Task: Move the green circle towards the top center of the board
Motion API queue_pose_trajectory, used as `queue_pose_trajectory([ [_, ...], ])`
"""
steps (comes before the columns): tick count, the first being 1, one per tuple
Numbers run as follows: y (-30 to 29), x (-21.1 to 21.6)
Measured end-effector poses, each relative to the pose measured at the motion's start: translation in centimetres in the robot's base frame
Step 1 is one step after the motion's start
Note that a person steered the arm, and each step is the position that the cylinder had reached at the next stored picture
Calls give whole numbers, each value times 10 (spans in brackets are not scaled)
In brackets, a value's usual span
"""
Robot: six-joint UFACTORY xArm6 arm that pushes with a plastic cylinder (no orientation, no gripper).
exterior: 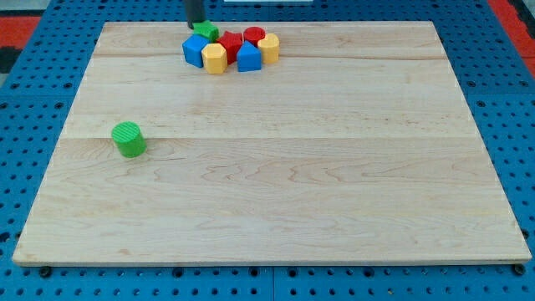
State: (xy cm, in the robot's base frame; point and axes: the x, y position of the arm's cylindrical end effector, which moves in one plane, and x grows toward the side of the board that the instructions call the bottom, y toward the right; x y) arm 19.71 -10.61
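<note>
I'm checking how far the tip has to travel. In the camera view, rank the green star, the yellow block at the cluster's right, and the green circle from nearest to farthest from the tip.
My tip is at the view's top.
1. Green star: right beside the tip.
2. Yellow block: cluster's right end.
3. Green circle: alone at the view's left, farthest.

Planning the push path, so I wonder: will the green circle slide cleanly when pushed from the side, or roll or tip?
The green circle stands on its flat end and looks squat, so it should slide, not tip or roll. An off-centre push may make it spin away. My tip is far off, by the cluster beside the green star.
</note>
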Motion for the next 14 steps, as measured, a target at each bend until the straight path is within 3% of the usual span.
queue_pose_trajectory([
  [1,1,2],
  [2,-105,18],
  [3,-161,92],
  [4,-77,178],
  [5,15,227],
  [6,-15,298],
  [7,-122,285],
  [8,-114,239],
  [9,-112,255],
  [10,-125,297],
  [11,-72,293],
  [14,-102,162],
])
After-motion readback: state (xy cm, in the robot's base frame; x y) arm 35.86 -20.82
